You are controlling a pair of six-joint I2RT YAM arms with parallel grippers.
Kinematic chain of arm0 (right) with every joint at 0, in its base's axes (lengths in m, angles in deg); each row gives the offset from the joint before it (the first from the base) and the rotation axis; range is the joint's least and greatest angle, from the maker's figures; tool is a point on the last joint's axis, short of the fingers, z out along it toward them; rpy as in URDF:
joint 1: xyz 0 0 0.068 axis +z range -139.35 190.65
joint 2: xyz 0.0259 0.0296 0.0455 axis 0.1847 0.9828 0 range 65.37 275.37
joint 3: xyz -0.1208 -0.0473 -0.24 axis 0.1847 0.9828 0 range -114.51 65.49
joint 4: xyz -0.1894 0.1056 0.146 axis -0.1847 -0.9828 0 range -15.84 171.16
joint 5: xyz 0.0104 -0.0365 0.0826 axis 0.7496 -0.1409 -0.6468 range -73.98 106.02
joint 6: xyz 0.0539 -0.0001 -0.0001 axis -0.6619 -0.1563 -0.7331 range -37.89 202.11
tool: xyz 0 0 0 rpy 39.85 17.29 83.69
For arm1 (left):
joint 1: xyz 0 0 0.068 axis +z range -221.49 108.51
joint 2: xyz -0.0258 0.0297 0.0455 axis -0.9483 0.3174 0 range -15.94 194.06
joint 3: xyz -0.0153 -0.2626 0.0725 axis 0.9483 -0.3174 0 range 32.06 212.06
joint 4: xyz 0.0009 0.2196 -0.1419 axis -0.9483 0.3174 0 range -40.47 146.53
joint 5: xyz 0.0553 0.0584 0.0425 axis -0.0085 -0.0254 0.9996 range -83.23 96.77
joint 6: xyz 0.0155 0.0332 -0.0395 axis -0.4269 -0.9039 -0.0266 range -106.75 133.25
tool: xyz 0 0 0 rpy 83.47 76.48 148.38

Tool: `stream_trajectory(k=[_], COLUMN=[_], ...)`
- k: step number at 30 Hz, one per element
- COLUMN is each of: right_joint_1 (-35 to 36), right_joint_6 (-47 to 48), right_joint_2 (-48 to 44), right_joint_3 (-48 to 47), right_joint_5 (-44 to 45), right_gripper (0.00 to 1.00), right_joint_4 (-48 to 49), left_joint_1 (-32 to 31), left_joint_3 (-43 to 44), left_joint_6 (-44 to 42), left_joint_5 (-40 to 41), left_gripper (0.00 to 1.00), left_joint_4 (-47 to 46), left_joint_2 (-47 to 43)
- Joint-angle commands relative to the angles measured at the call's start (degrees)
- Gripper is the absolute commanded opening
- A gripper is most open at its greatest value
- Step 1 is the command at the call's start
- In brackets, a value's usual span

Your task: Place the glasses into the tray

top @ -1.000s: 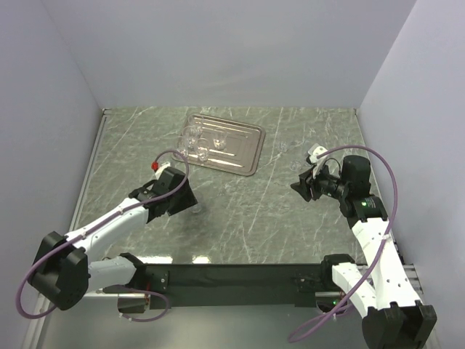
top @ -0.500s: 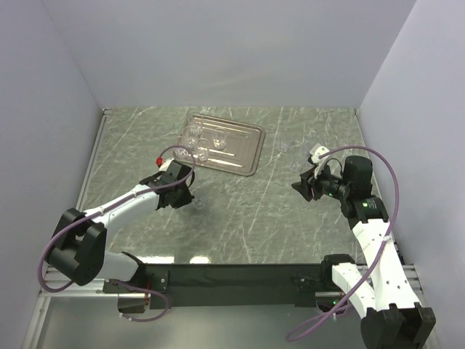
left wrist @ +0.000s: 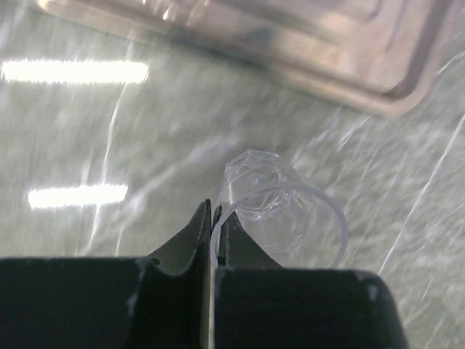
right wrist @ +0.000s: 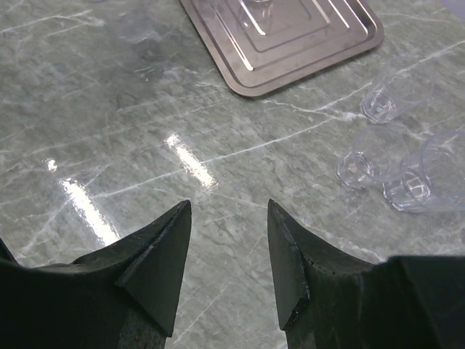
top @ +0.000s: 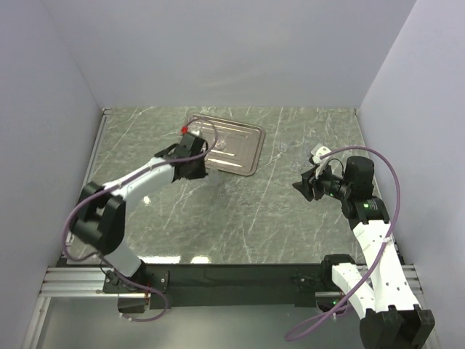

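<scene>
In the left wrist view my left gripper (left wrist: 213,211) is shut on the thin rim of a small clear glass (left wrist: 280,214), which hangs tilted just short of the silver tray (left wrist: 349,43). From above, the left gripper (top: 195,161) sits at the tray's (top: 243,149) near left edge. My right gripper (right wrist: 229,211) stands open over bare table, nothing between its fingers. Three more clear glasses stand on the table beyond it: one (right wrist: 396,91) farther off, two (right wrist: 356,169) (right wrist: 429,178) close together. A glass (right wrist: 261,11) stands inside the tray (right wrist: 305,62).
The table is green marbled stone, walled in white on three sides. The right gripper (top: 305,182) hovers at the right of the table, well apart from the tray. A black strip runs along the near edge by the arm bases.
The left gripper closed on a glass on the near-left table, then swung up and away to the tray's near left edge. The right arm stayed still.
</scene>
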Motion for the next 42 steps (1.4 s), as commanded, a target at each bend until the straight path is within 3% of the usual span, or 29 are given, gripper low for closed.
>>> stream_trajectory(k=[1,12,22,28,35,42], right_joint_1=[-0.5,-0.5,-0.5,-0.5,-0.5,-3.2], right_joint_6=[1.3,1.9,2.3,2.4,2.2,2.0], right_joint_2=[-1.2,-0.9,0.1,0.6,0.3,0.2], right_joint_3=[0.4,0.5,0.5,0.5,0.6,0.6], right_joint_5=[-1.5,-2.3,-2.2,-2.0,-1.4,-1.1], right_gripper=[0.53,0.54,0.54,0.54,0.54,0.54], right_joint_4=[0.8,0.5,0.3,0.2,0.5,0.7], left_joint_1=[0.0,0.2,2.3,2.4,2.5,2.5], left_joint_3=[11.2,35.6,44.4,42.8,41.3,36.8], left_joint_6=[-7.4,-11.0,-10.9,-10.7,-10.8,-12.2], left_joint_5=[-0.2,2.0,2.1,0.9,0.1,-0.1], left_gripper=[0.0,0.0,0.04,0.3,0.43,0.5], left_joint_4=[0.4,6.9,8.7,7.9,7.2,6.7], left_joint_2=[6.6,27.0,36.1,34.1,28.3,17.2])
